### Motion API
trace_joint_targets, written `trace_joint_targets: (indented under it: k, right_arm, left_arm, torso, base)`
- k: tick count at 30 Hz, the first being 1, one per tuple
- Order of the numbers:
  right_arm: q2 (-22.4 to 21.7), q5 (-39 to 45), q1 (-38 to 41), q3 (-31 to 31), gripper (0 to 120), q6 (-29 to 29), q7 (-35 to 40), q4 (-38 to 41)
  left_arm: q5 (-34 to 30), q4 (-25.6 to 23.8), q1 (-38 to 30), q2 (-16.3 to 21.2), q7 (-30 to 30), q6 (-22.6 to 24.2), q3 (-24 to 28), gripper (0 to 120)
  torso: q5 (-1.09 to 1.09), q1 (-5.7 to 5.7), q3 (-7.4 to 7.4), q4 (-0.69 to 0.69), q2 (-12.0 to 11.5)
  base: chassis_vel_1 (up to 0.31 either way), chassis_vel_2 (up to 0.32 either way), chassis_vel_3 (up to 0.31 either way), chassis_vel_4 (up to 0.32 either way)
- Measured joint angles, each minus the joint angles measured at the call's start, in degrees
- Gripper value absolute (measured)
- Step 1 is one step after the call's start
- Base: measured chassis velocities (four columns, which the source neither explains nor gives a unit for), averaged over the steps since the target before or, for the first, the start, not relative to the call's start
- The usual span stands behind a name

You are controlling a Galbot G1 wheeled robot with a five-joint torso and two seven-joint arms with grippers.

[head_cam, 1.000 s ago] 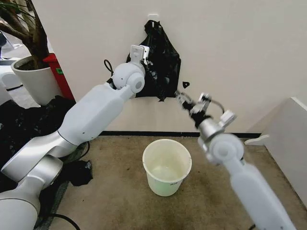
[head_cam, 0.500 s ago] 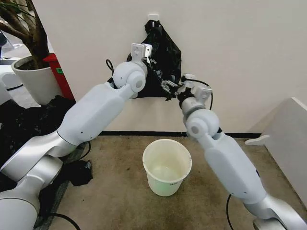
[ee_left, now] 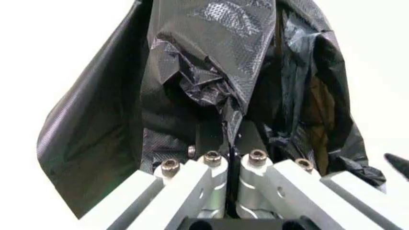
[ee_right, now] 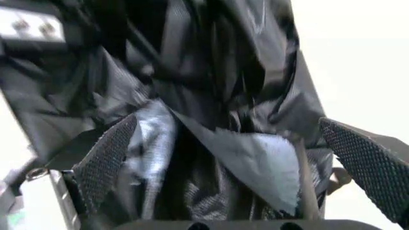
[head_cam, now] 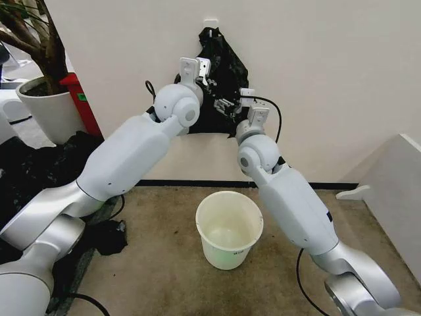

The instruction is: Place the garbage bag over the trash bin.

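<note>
The garbage bag (head_cam: 223, 79), hung long-axis vertical from a wall hook (head_cam: 210, 24) at 12 o'clock above the trash bin (head_cam: 229, 228), is pinched by the clenched left gripper (ee_left: 230, 158) and straddled by the spread right gripper (ee_right: 223, 143).

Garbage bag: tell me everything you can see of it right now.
The garbage bag is thin, glossy black plastic, crumpled and wrinkled, hanging from a white hook on the wall above the bin. It narrows to the hook and spreads below. The left pincer is shut on a fold of it; the right pincer is open, a pad on either side of its folds.
</note>
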Motion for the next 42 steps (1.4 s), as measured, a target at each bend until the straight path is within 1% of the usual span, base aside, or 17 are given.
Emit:
trace_joint_targets:
  k: [8, 10, 12, 13, 15, 16, 19, 20, 22, 23, 25, 27, 29, 31, 32, 36, 42]
  right_arm:
    - [0.9, -3.6, 1.9, 1.0, 100, 0.6, -0.4, -4.7]
    - [1.0, -4.6, 2.3, 1.2, 97, 1.0, -0.4, -5.6]
    - [1.1, -4.6, 2.6, 1.5, 91, 1.0, -0.3, -5.9]
    - [1.1, -4.4, 2.8, 1.6, 85, 1.1, -0.3, -6.2]
    - [1.1, -4.4, 3.0, 1.7, 77, 1.4, -0.5, -6.9]
    - [1.1, -4.4, 3.0, 1.7, 77, 1.4, -0.5, -6.9]
    - [1.2, -4.2, 3.1, 2.1, 66, 1.9, -0.6, -7.2]
    - [1.2, -3.8, 3.1, 2.3, 60, 2.1, -0.6, -7.2]
    - [1.0, -3.1, 3.1, 2.4, 53, 2.4, -0.6, -7.1]
    - [1.0, -3.1, 3.1, 2.4, 53, 2.4, -0.6, -7.1]
    - [0.8, -2.1, 3.2, 2.5, 45, 2.6, -0.6, -6.9]
    - [0.7, -0.1, 3.5, 2.8, 33, 2.7, -0.4, -6.7]
    - [0.8, 0.6, 3.6, 3.0, 30, 2.9, -0.2, -6.6]
    - [0.9, 1.7, 3.9, 3.2, 20, 3.1, -0.1, -6.5]
    - [0.9, 2.1, 4.0, 3.2, 19, 3.1, -0.1, -6.5]
    - [0.7, 4.9, 4.2, 3.6, 0, 3.2, 0.6, -5.8]
    - [-0.4, 8.4, 3.5, 3.9, 0, 3.2, 1.2, -4.1]
  left_arm:
    - [-0.4, -1.3, 0.2, 0.5, -0.1, 0.2, -0.2, 0]
    - [-0.5, -1.6, 0.4, 0.6, -0.2, 0.2, -0.3, 0]
    - [-0.5, -1.9, 0.6, 0.9, -0.3, 0.2, -0.5, 0]
    - [-0.7, -2.4, 0.8, 1.3, -0.3, 0.3, -0.8, 0]
    - [-1.0, -3.0, 1.0, 1.9, -0.4, 0.3, -1.2, 0]
    - [-1.0, -3.0, 1.0, 1.9, -0.4, 0.3, -1.2, 0]
    - [-1.2, -4.0, 1.5, 3.2, -0.5, 0.3, -1.6, 0]
    - [-1.3, -4.6, 2.0, 4.0, -0.6, 0.4, -2.0, 0]
    - [-1.3, -5.2, 2.6, 5.0, -0.6, 0.4, -2.6, 0]
    - [-1.3, -5.2, 2.6, 5.0, -0.6, 0.4, -2.6, 0]
    - [-1.3, -5.7, 3.2, 6.1, -0.6, 0.3, -3.3, 0]
    - [-1.3, -6.2, 3.9, 7.4, -0.6, 0.2, -4.3, 0]
    - [-1.3, -6.4, 4.1, 7.8, -0.6, 0.1, -4.6, 0]
    - [-1.4, -6.9, 4.5, 8.6, -0.6, 0.1, -5.1, 0]
    - [-1.5, -7.1, 4.6, 8.9, -0.7, 0.0, -5.3, 0]
    - [-2.3, -8.0, 5.0, 9.8, -1.2, 0.0, -6.2, 0]
    - [-3.8, -8.6, 5.3, 10.1, -1.4, -0.4, -7.0, 0]
  torso:
    - [0.0, 0.0, 0.0, 0.0, 0.0]
    - [0.0, 0.0, 0.0, -0.01, 0.0]
    - [0.0, 0.0, 0.0, -0.01, 0.0]
    - [0.0, 0.0, 0.0, -0.01, 0.0]
    - [0.0, 0.0, -0.01, 0.0, 0.0]
    - [0.0, 0.0, -0.01, 0.0, 0.0]
    - [0.0, 0.0, -0.01, 0.0, 0.0]
    - [0.0, 0.0, -0.01, -0.01, 0.0]
    - [-0.01, 0.0, -0.01, 0.0, 0.0]
    - [-0.01, 0.0, -0.01, 0.0, 0.0]
    - [-0.01, 0.0, -0.01, 0.0, 0.0]
    - [-0.01, 0.0, -0.01, 0.0, 0.0]
    - [-0.01, 0.0, -0.01, 0.0, 0.0]
    - [-0.01, 0.0, -0.01, 0.0, 0.0]
    - [-0.02, 0.0, -0.01, 0.0, 0.0]
    - [-0.01, 0.0, -0.01, 0.0, 0.0]
    - [-0.01, 0.0, -0.01, 0.0, 0.0]
  base:
    - [0.0, 0.0, 0.0, 0.0]
    - [0.0, 0.0, 0.0, 0.0]
    - [0.0, 0.0, 0.0, 0.0]
    - [0.0, 0.0, 0.0, 0.0]
    - [0.0, 0.0, 0.0, 0.0]
    - [0.0, 0.0, 0.0, 0.0]
    - [0.0, 0.0, 0.0, 0.0]
    - [0.0, 0.0, 0.0, 0.0]
    - [0.0, 0.0, 0.0, 0.0]
    - [0.0, 0.0, 0.0, 0.0]
    - [0.0, 0.0, 0.0, 0.0]
    - [0.0, 0.0, 0.0, 0.0]
    - [0.0, 0.0, 0.0, 0.0]
    - [0.0, 0.0, 0.0, 0.0]
    - [0.0, 0.0, 0.0, 0.0]
    - [0.0, 0.0, 0.0, 0.0]
    - [0.0, 0.0, 0.0, 0.0]
